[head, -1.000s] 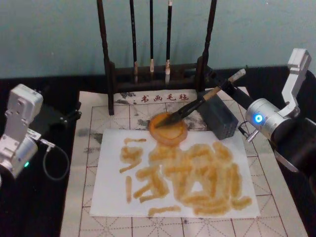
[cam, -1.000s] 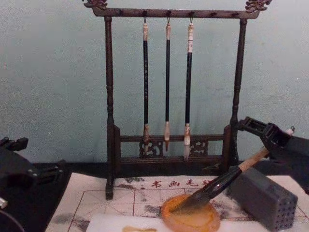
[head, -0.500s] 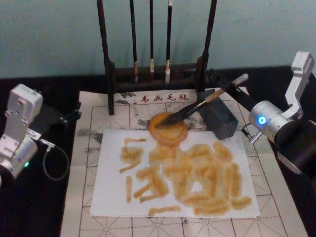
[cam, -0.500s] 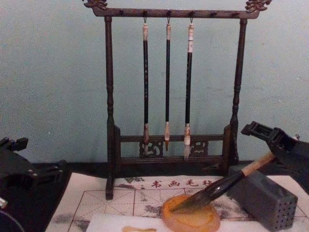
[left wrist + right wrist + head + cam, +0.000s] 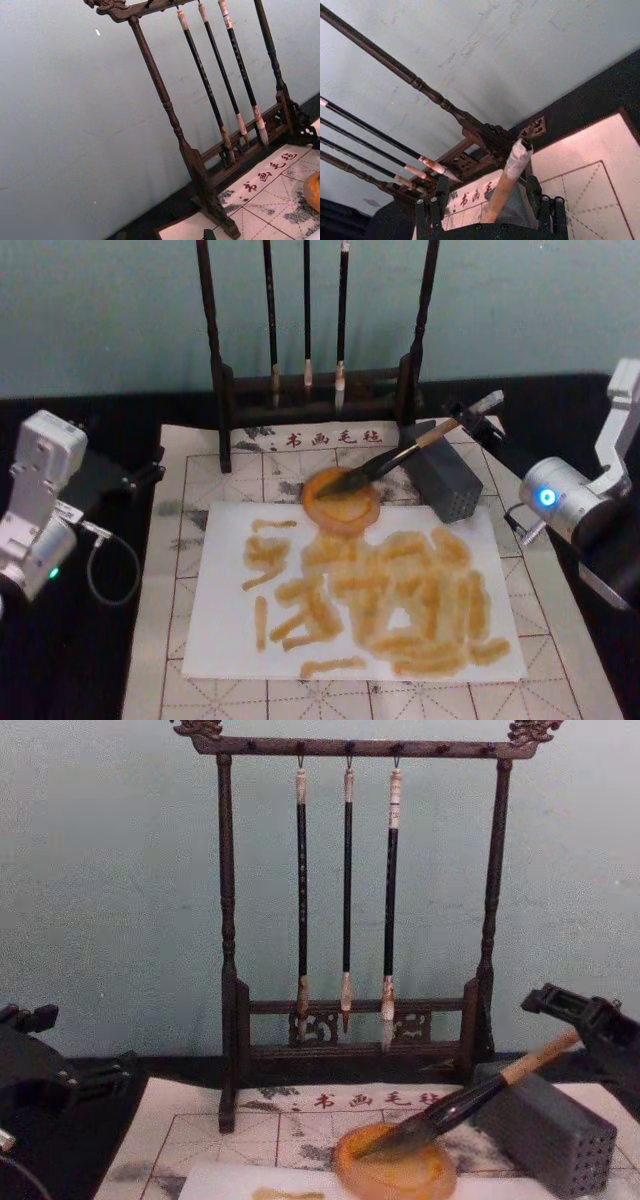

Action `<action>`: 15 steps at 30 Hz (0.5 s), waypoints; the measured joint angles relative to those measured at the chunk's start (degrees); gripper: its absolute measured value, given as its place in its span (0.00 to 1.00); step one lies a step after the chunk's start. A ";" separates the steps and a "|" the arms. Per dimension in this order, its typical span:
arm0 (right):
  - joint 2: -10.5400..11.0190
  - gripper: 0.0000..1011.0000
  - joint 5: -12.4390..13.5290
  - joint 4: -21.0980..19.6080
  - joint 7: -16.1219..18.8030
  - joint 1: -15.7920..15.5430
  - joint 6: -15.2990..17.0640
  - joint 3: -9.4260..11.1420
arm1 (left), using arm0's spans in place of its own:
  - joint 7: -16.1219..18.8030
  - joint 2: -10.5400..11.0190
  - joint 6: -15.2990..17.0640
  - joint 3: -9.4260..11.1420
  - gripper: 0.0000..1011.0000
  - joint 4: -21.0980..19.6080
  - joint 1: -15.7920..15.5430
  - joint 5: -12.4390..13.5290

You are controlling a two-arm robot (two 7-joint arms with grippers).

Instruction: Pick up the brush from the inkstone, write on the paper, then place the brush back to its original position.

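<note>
The brush (image 5: 400,452) lies slanted, its dark bristles on the amber inkstone (image 5: 335,512) and its tan handle propped on the grey block (image 5: 448,480). Its white-wrapped end (image 5: 516,159) sticks up between the wide-apart fingers (image 5: 431,212) of my right gripper (image 5: 490,207), which stands open and does not touch the handle. In the chest view that gripper (image 5: 585,1020) sits just behind the brush's top end (image 5: 545,1058). The white paper (image 5: 230,630) carries many orange strokes. My left gripper (image 5: 125,480) is parked at the left edge of the mat.
A dark wooden rack (image 5: 310,390) with three thin hanging brushes (image 5: 346,890) stands at the back. A gridded felt mat (image 5: 180,540) lies under the paper. A cable (image 5: 110,570) loops beside the left arm.
My right gripper has drawn back to the right, off the brush handle. The brush has settled lower onto the grey block, its tip still on the inkstone. The left arm has not moved.
</note>
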 joint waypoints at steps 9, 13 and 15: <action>3.40 0.99 0.11 -7.54 -0.81 -5.54 -1.75 0.02 | 0.00 0.00 0.00 0.00 0.99 0.00 0.00 0.00; 5.44 0.99 -3.73 -11.73 -0.77 -8.66 -4.55 -0.92 | 0.00 0.00 0.00 0.00 0.99 0.00 0.00 0.00; 6.10 0.99 -5.93 -13.09 -0.73 -9.61 -5.65 -1.38 | 0.00 0.00 0.00 0.00 0.99 0.00 0.00 0.00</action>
